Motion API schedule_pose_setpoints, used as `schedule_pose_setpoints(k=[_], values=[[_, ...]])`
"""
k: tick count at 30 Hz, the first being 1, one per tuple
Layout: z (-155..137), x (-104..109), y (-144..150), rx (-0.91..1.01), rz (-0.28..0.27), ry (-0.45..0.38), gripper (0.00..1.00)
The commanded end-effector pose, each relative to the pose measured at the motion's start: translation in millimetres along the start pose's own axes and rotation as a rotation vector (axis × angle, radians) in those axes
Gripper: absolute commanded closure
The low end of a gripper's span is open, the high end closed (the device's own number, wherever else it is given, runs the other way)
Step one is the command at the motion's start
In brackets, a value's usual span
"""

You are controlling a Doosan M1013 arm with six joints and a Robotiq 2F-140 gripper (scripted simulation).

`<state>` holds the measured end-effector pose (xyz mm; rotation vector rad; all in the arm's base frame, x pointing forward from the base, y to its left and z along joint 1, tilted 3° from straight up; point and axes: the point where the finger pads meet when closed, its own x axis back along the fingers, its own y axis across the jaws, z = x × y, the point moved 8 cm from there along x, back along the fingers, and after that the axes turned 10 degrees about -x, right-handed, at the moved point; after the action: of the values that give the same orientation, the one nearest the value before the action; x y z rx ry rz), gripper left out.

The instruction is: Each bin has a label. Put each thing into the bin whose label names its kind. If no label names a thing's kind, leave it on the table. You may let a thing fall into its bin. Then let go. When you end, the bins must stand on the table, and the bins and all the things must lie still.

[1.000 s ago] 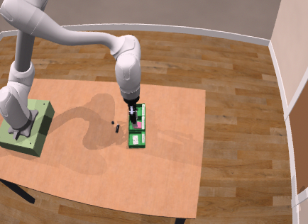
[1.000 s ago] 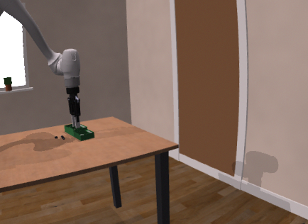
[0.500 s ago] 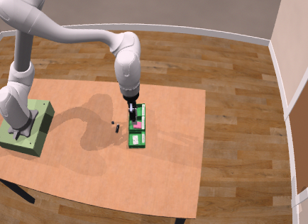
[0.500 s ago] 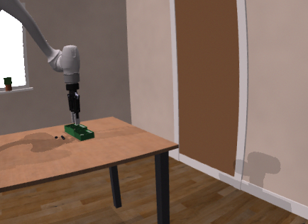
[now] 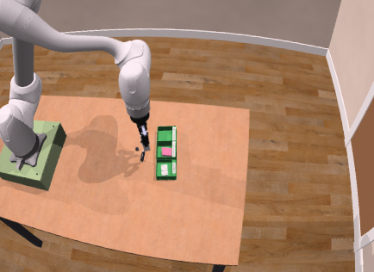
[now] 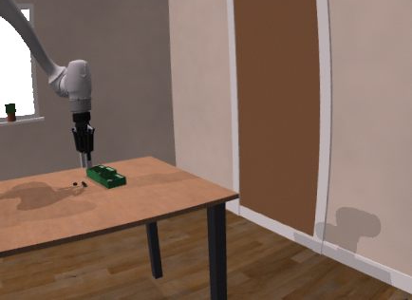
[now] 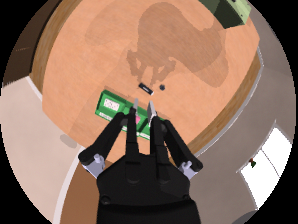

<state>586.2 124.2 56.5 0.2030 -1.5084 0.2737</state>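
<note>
Top view: the tool (image 5: 143,151) is seen nearly closed and gripping nothing, left of the green bins (image 5: 166,152); two small dark things (image 5: 140,151) lie on the counter (image 5: 207,194) beneath, and should be approached vertically, fingers reopened first

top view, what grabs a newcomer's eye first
The big white arm sweeping over the table, its gripper hanging just left of the green bin row. A pink thing lies in the middle bin, and two small dark bits lie on the table nearby.
</note>
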Motion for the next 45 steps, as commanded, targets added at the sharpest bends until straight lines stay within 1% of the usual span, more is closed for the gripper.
schedule_pose_setpoints(k=[1, 2, 4, 5, 19, 21, 22, 23, 30, 35, 45], values=[[24.7, 3.4, 0.4, 0.157, -0.006, -0.005, 0.83], [24.7, 3.4, 0.4, 0.187, -0.004, -0.005, 0.83], [24.7, 3.4, 0.4, 0.187, -0.004, -0.005, 0.83], [24.8, 3.4, 0.6, 0.274, -0.003, -0.005, 0.83], [25.1, 3.4, 1.6, 0.676, 0.013, -0.006, 0.83], [25.1, 3.4, 1.6, 0.676, 0.013, -0.006, 0.83], [25.2, 3.4, 1.6, 0.763, 0.014, -0.006, 0.83], [25.2, 3.4, 1.6, 0.786, 0.014, -0.006, 0.83], [25.3, 3.4, 1.0, 0.984, 0.008, -0.009, 0.83], [25.1, 3.4, -0.4, 1.125, -0.008, -0.017, 0.83], [25.1, 3.4, -0.5, 1.130, -0.009, -0.017, 0.83]])
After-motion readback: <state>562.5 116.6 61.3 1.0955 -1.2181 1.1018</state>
